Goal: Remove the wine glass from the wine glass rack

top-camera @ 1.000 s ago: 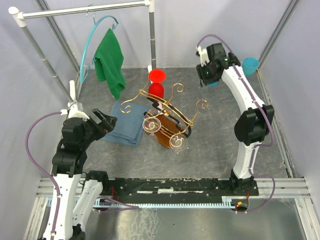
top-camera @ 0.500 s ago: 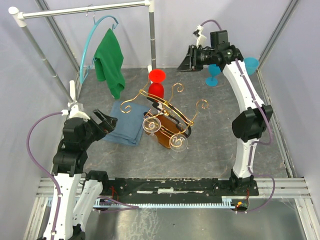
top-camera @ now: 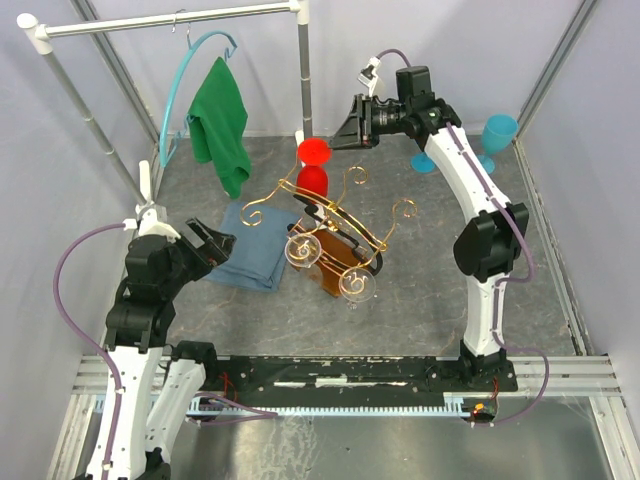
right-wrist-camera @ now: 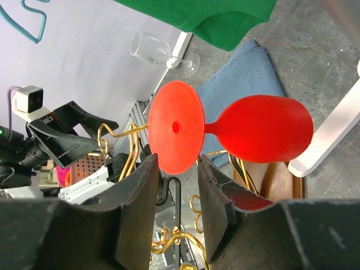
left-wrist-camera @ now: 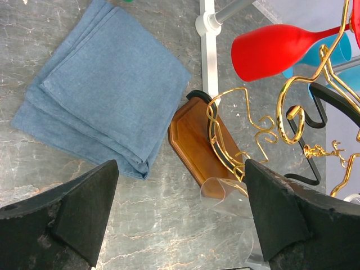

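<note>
The wine glass rack [top-camera: 335,215], gold wire on a brown wooden base [left-wrist-camera: 197,140], stands mid-table. A red wine glass [top-camera: 313,168] hangs at its far end, and two clear glasses [top-camera: 303,250] hang at the near end. My right gripper [top-camera: 343,132] is level with the red glass's foot [right-wrist-camera: 175,126]. In the right wrist view its fingers [right-wrist-camera: 175,163] stand partly apart just short of that foot, with nothing between them. My left gripper [top-camera: 215,243] hovers wide open over the table [left-wrist-camera: 180,208], left of the rack, beside a clear wine glass.
A folded blue cloth [top-camera: 250,255] lies left of the rack. A white clothes rail [top-camera: 165,20] at the back left carries a green cloth [top-camera: 222,120] and a blue hanger. Teal glasses [top-camera: 498,132] stand at the back right, near the wall.
My right arm has swung left from the teal glasses at the back right to the red glass on the rack. The left arm has not moved.
</note>
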`<state>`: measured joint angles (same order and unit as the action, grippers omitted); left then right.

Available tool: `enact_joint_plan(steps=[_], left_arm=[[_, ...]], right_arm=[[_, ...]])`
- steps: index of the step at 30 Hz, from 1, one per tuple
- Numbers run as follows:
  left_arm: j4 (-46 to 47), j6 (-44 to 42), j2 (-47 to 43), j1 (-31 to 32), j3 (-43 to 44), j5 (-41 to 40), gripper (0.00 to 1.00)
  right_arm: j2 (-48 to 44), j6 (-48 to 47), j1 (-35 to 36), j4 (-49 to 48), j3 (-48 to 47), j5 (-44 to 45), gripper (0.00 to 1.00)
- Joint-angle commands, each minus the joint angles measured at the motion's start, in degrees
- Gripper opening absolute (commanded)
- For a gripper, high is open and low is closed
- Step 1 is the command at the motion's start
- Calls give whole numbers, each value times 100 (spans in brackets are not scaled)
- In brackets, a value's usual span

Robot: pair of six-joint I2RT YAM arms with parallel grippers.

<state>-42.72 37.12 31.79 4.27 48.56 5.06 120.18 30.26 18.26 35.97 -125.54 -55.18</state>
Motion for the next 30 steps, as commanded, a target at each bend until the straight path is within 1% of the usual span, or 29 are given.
enact_joint_plan(steps=[1, 7, 9, 10, 11, 12, 16, 23, 26, 28, 30], left_arm=[[253, 47, 9, 3, 116, 80, 99], [154, -26, -3, 3, 196, -6, 99], [124, -55, -7, 3, 212, -49, 99], [130, -56, -12, 1, 210, -49, 99], [134, -50, -15, 3, 201, -56, 99], [151, -41, -13, 3, 186, -49, 99], [195, -8, -34, 3, 112, 1, 99], [194, -12, -65, 3, 88, 12, 99], [193, -12, -65, 3, 69, 12, 99], [189, -12, -78, 3, 57, 11, 99], [181, -25, -88, 3, 50, 6, 99]], right_arm=[[231, 147, 78, -320, -258, -123, 42], [325, -64, 83, -2, -457, 48, 42], [317, -4, 85, -63, -451, 46, 42], [326, 47, 86, -103, -454, 13, 40], [337, 99, 89, -176, -447, -36, 33], [334, 158, 89, -235, -420, -81, 28], [275, 305, 94, -466, -297, -220, 19], [259, 670, 128, -873, -207, -527, 19], [272, 880, 155, -1147, -144, -642, 21], [276, 888, 163, -1163, -143, -656, 25], [288, 894, 184, -1162, -161, -666, 25]])
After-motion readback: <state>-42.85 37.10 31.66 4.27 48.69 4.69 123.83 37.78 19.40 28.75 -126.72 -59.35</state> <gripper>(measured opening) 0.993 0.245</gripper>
